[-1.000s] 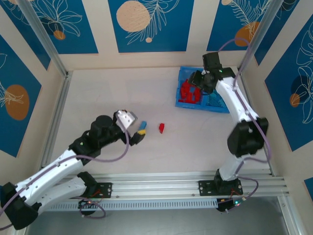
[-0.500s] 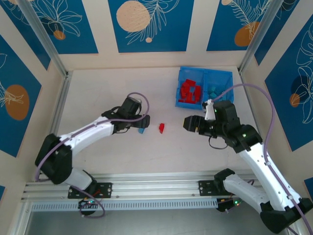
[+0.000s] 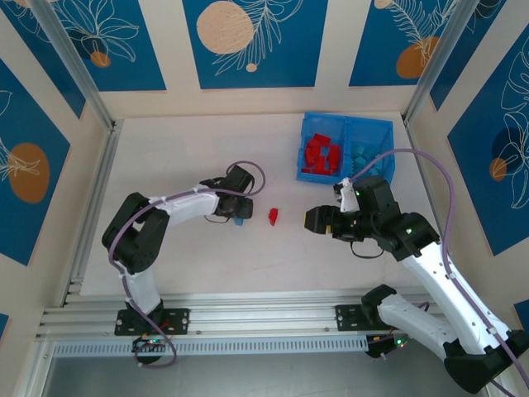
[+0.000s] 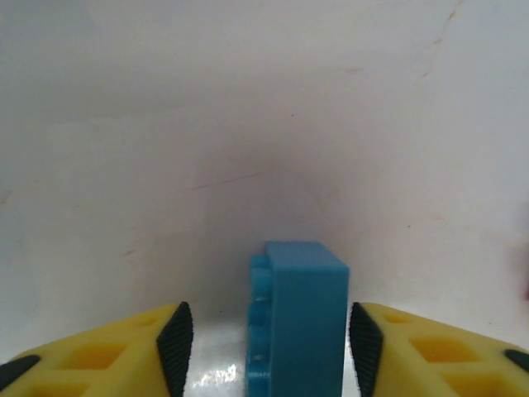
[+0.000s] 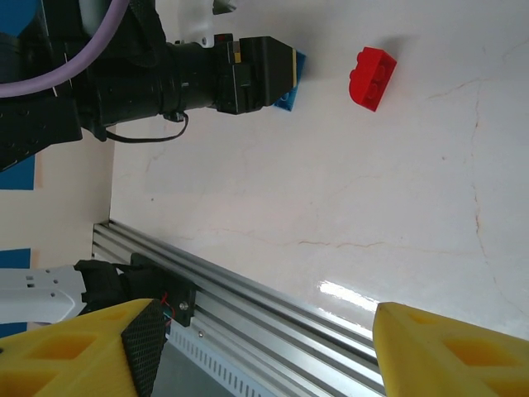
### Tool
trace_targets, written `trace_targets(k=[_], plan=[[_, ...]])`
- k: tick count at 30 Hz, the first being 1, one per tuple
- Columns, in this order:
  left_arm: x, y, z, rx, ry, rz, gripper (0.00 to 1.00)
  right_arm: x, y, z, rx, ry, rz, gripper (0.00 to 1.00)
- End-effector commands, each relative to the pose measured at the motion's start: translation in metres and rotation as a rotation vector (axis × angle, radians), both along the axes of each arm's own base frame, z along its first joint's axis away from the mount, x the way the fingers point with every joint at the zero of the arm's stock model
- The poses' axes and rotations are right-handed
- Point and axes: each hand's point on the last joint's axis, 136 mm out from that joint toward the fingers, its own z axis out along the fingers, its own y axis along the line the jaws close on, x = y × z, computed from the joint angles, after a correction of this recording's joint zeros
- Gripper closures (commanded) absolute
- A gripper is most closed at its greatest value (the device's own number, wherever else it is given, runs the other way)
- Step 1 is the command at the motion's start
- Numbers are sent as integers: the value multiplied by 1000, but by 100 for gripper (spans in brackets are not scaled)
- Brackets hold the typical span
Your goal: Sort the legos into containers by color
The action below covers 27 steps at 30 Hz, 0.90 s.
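The blue bin (image 3: 347, 122) sits far right on the table (image 3: 190, 165), already holding sorted legos. The right gripper (image 3: 312, 219) hangs wide and empty near the red brick (image 3: 273, 217). The left gripper (image 4: 269, 339) stands partly open around the blue brick (image 4: 297, 322), with a gap at one pad. An uneven squeeze may twist the brick out.

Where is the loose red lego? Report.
Top view: the red lego lies on the table, between the blue lego to its left and the right gripper.
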Motion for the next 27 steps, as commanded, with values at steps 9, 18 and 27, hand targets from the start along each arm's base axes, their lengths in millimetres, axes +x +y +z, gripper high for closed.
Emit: trace_targets(k=[9,18,27], plan=[[-4,-10,11,-89,19,-19,78,-1,-2,-7,-4,41,-38,31],[-19,-134,193,-412,-306,-325,81,17,-33,32,5,-119,-266,31],[22,-273,247,-556,-514,-536,89,5,-113,39,-36,-205,-681,31]])
